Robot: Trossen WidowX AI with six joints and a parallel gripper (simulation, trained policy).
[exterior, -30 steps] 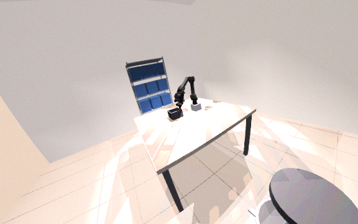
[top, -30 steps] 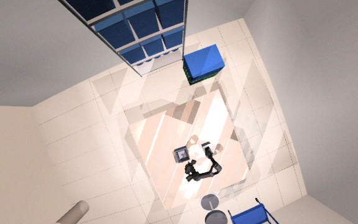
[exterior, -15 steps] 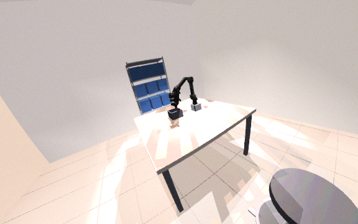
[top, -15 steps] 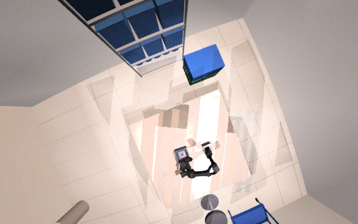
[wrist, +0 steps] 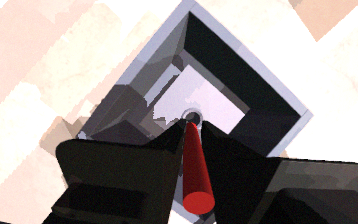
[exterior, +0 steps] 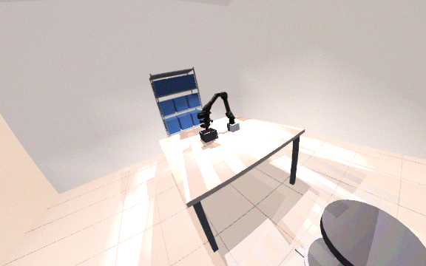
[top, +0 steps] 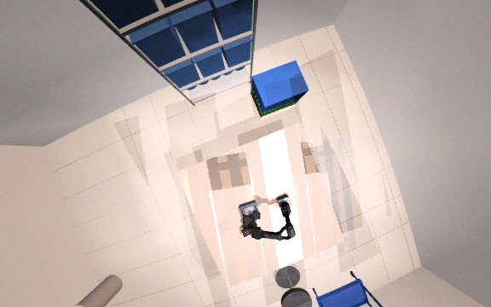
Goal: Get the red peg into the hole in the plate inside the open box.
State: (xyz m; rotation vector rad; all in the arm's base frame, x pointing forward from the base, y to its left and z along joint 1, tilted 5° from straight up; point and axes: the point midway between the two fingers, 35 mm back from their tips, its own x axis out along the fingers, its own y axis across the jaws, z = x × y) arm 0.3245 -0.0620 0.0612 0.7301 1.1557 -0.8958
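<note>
Hole point(wrist: 193, 117) visible only in wrist view, red peg point(exterior: 208, 130) point(wrist: 198, 167) gripped by end effector point(exterior: 207, 127) point(wrist: 192, 130).

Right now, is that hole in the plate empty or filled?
Looks empty: the wrist view shows the hole's dark opening beyond the red peg's far end.

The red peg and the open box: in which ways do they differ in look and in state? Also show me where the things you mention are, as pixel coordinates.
The red peg point(wrist: 198, 167) is a slim, solid cylinder, while the open box point(wrist: 249, 54) point(exterior: 208, 137) is four-sided and hollow. The peg is bright red; the box is dark grey with paler rims. The peg is held in the gripper point(wrist: 192, 131) point(exterior: 207, 129); the box stands on the table point(exterior: 242, 155).
</note>
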